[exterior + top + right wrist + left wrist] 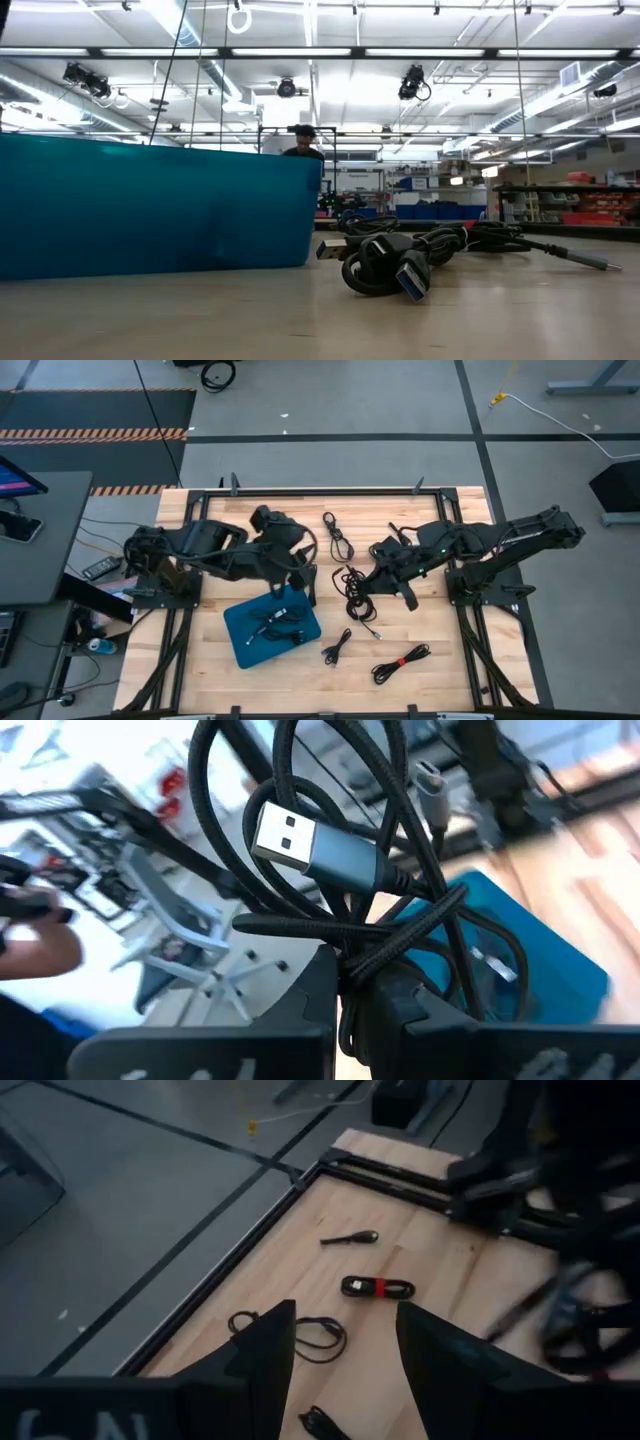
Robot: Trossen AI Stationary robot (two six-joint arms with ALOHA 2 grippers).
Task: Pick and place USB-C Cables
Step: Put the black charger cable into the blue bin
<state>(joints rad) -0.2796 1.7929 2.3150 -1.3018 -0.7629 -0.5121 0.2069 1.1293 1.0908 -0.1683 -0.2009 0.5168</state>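
The USB-C cable (350, 890) hangs pinched in my shut right gripper (365, 990); the blue tray (250, 650) lies toward my left arm; my left gripper (345, 1355) gapes empty.

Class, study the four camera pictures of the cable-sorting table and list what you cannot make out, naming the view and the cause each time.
- Low view: the blue tray's contents, hidden by its near wall.
- High view: how many cables lie in the tray, too small and tangled.
- High view: the right hand's cable bundle, lost against the dark arm.
- Left wrist view: the tangle near the far arm, blurred.
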